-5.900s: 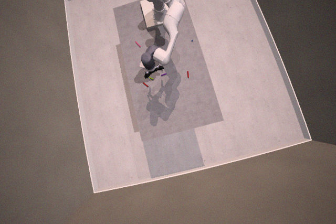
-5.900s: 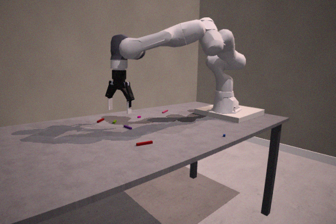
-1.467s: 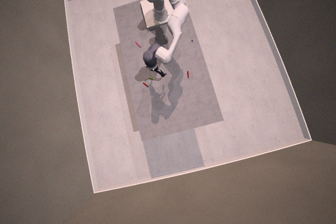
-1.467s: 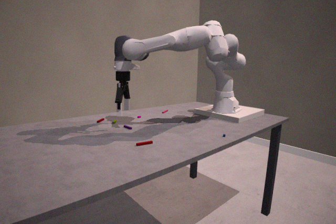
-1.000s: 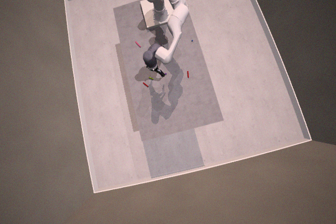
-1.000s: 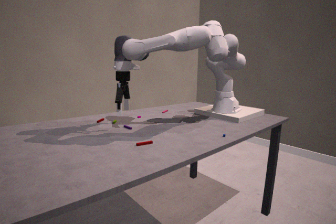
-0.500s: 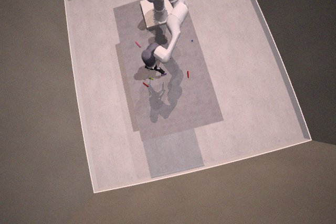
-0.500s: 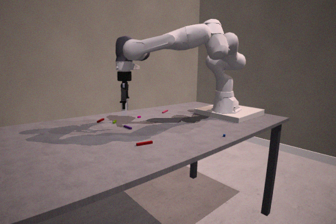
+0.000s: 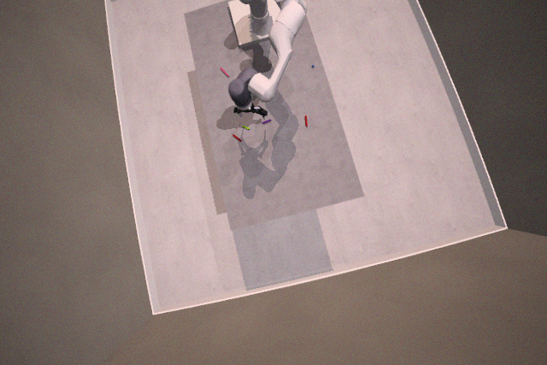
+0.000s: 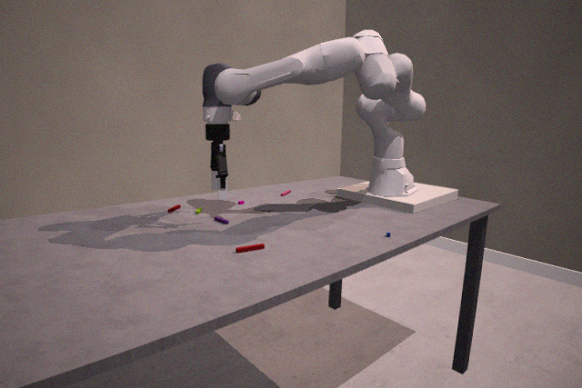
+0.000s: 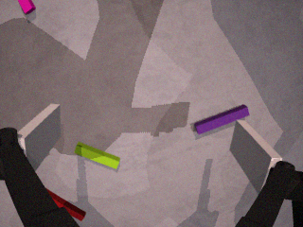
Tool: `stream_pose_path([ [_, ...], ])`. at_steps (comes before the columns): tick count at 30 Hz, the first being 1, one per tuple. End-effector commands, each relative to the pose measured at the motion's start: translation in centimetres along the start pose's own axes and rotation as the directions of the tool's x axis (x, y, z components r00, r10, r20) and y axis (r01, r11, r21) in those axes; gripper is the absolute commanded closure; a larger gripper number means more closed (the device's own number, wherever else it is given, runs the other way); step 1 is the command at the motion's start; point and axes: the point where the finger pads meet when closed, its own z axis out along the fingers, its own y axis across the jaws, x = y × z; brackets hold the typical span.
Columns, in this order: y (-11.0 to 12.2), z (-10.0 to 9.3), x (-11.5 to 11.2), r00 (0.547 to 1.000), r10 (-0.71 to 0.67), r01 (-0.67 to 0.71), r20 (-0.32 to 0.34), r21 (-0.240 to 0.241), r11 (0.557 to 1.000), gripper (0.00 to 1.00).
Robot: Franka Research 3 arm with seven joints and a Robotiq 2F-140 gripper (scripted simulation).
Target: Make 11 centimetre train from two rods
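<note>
My gripper is open and empty. It hangs a little above the table, over the gap between two rods. The lime rod lies flat near the left finger. The purple rod lies flat near the right finger. The two rods are apart and at different angles. A red rod lies beside the lime one, partly hidden by my left finger in the wrist view.
A magenta rod lies farther off. A second red rod, a pink rod and a small blue rod lie scattered on the table. The arm's base plate is at the far end.
</note>
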Motion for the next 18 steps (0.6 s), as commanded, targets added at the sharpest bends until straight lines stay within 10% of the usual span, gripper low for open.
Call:
stream_pose_path([
  [1,-0.37,-0.02,0.12,0.986,-0.166,0.166,0.011,0.000,0.986,0.00],
  [18,-1.31,0.02,1.11,0.914,-0.406,0.406,0.010,0.000,0.914,0.00],
])
